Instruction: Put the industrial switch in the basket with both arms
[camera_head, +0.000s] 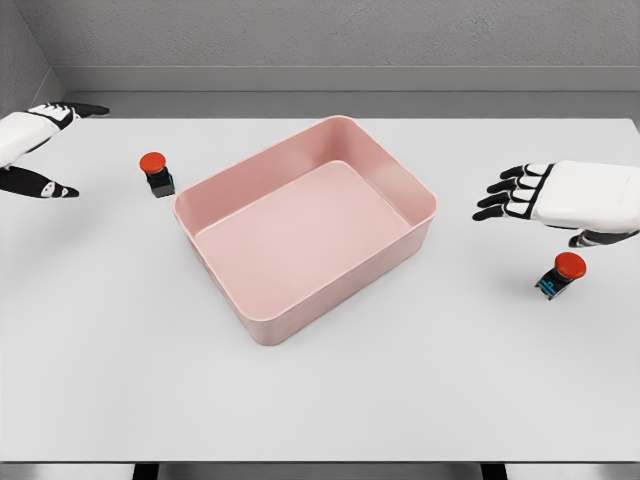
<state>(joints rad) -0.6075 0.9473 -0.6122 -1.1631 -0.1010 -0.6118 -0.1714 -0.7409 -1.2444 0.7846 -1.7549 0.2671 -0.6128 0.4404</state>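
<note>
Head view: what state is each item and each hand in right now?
Pink basket: empty, upright on the table.
Left switch: on the table, left of the basket, untouched.
Right switch: on the table, tilted, just below the right hand, not grasped.
Left hand: open, holding nothing.
Right hand: open, fingers spread, holding nothing.

Basket (405, 175) pink; both switches (155, 174) (560, 275) red-capped, black-bodied; table (120, 330) pale grey.

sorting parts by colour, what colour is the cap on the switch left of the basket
Red, on a dark body, clearest in the head view: the left industrial switch beside the pink basket.
</note>
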